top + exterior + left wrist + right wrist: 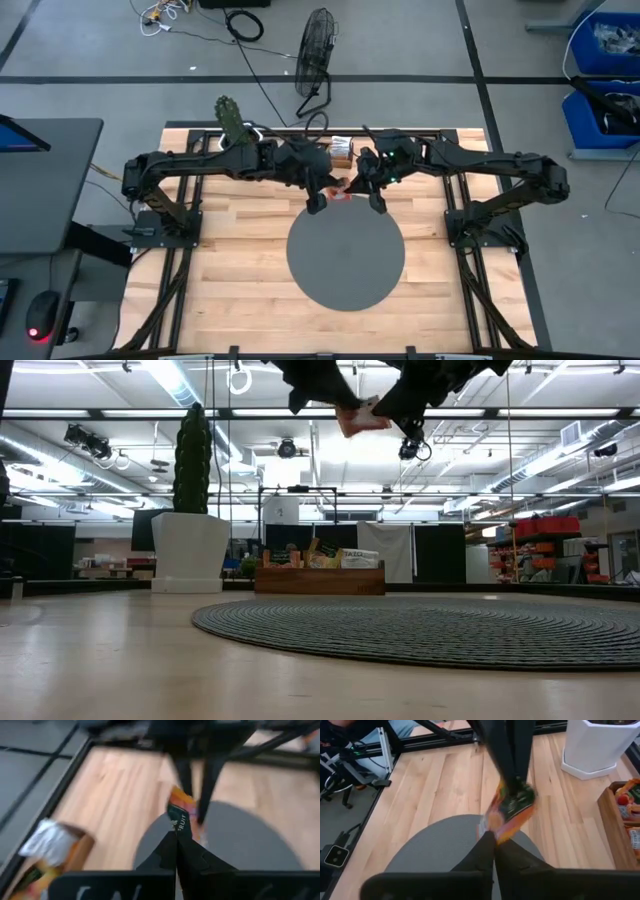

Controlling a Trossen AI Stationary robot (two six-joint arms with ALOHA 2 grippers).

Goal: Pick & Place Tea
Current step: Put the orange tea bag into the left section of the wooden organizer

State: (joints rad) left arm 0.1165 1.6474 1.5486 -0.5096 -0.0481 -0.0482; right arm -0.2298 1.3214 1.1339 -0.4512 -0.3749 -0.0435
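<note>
One tea sachet [340, 188], orange with a dark green label, hangs in the air over the far rim of the grey disc [345, 258]. My left gripper [330, 190] and my right gripper [353, 188] meet at it from opposite sides, each shut on one end. In the low view the sachet [360, 416] is high above the table. More sachets stand in the brown wooden tray [342, 148] at the table's far edge. My left gripper pinches the sachet's dark green labelled end [180, 821] between its two fingers, slanting down from the table's left. The sachet is lifted clear of the table. My right gripper pinches the sachet's opposite, orange end [504, 831] between its two fingers, slanting down from the table's right. The sachet spans between the two grippers, clear of the disc [435, 845].
A white pot with a green cactus [190, 510] stands at the table's far left, beside the tray [320, 580]. The bare wooden tabletop [240, 270] lies to the left and right of the disc. A floor fan [318, 50] stands beyond the table.
</note>
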